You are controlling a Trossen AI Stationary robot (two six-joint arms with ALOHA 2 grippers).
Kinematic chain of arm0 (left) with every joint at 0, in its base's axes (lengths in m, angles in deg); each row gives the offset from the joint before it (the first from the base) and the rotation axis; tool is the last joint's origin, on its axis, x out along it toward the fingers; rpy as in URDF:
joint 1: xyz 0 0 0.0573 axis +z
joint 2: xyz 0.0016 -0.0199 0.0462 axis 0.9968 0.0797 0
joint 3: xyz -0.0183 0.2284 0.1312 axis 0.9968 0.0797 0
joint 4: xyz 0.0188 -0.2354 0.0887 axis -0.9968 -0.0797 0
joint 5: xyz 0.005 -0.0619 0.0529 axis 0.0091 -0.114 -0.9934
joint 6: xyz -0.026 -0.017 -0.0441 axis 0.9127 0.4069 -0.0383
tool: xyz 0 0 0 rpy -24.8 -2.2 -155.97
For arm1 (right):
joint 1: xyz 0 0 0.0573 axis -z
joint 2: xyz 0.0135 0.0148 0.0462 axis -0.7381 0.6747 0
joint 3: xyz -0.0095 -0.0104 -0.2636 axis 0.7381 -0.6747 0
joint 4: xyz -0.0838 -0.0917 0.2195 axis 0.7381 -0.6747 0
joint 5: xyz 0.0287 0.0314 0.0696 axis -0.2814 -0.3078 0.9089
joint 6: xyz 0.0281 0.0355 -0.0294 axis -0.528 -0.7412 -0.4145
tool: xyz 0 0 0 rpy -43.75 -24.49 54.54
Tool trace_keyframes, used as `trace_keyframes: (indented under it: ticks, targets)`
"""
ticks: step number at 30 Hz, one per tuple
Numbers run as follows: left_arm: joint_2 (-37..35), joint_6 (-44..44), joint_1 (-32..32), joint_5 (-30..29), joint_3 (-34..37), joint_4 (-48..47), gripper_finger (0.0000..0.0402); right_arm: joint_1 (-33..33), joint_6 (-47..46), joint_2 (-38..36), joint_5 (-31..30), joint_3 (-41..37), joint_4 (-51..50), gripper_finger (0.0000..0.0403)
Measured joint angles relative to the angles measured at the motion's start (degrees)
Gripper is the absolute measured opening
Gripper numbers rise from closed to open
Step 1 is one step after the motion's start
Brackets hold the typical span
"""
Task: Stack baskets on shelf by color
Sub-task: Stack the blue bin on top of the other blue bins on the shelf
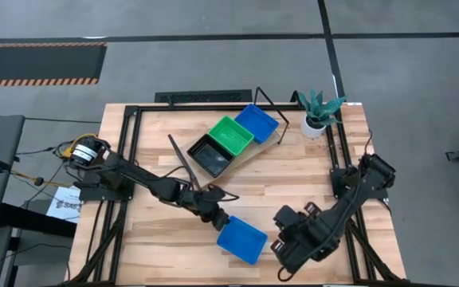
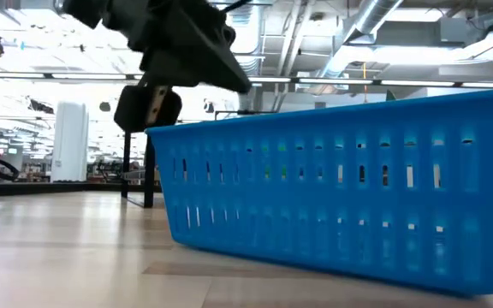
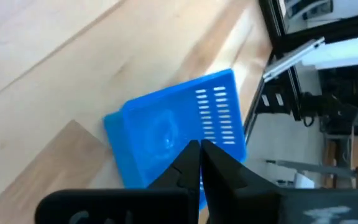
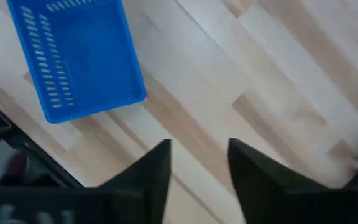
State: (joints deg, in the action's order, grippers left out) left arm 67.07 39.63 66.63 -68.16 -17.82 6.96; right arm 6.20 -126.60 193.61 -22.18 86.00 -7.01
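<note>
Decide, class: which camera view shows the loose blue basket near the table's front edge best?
The right wrist view: the loose blue basket shows whole, unobstructed, its inside empty. The high view shows it small beside the left gripper. The low view shows only a side wall; the left wrist view shows it partly hidden.

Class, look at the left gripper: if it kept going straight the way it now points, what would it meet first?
Most likely the loose blue basket directly ahead of the left gripper; its jaws look nearly closed, though the remaining gap is hard to judge.

Blue (image 1: pixel 241 240), green (image 1: pixel 230 135), seemingly black (image 1: pixel 209 154) baskets
</note>
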Motion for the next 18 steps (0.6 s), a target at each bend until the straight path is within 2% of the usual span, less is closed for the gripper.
trace_keyframes:
  ticks: [3,5,9,12,16,18]
  targets:
    - [-0.6,-0.8,-0.3,0.4,-2.4,-2.7,0.0000,-1.1,-6.7,0.0,0.0,-1.7,2.7,0.0227]
    - [-1.7,-2.7,-0.7,0.9,-4.2,-6.0,0.0000,-1.8,-8.0,0.0,0.0,-3.4,6.5,0.0245]
    - [-4.4,-6.8,-1.8,2.0,-8.5,-12.5,0.0000,-2.3,-4.5,0.1,-0.4,-7.9,15.8,0.0254]
    - [-6.9,-10.2,-2.7,0.7,-12.3,-18.7,0.0000,-1.4,-3.6,0.1,1.9,-10.5,20.8,0.0254]
    - [-9.8,-15.1,-3.9,-4.1,-16.9,-26.8,0.0000,-0.4,5.1,-0.1,2.1,-12.8,28.4,0.0254]
    - [-11.1,-17.4,-4.4,-6.6,-18.5,-29.7,0.0000,0.0,13.5,-0.1,2.1,-13.9,32.3,0.0254]
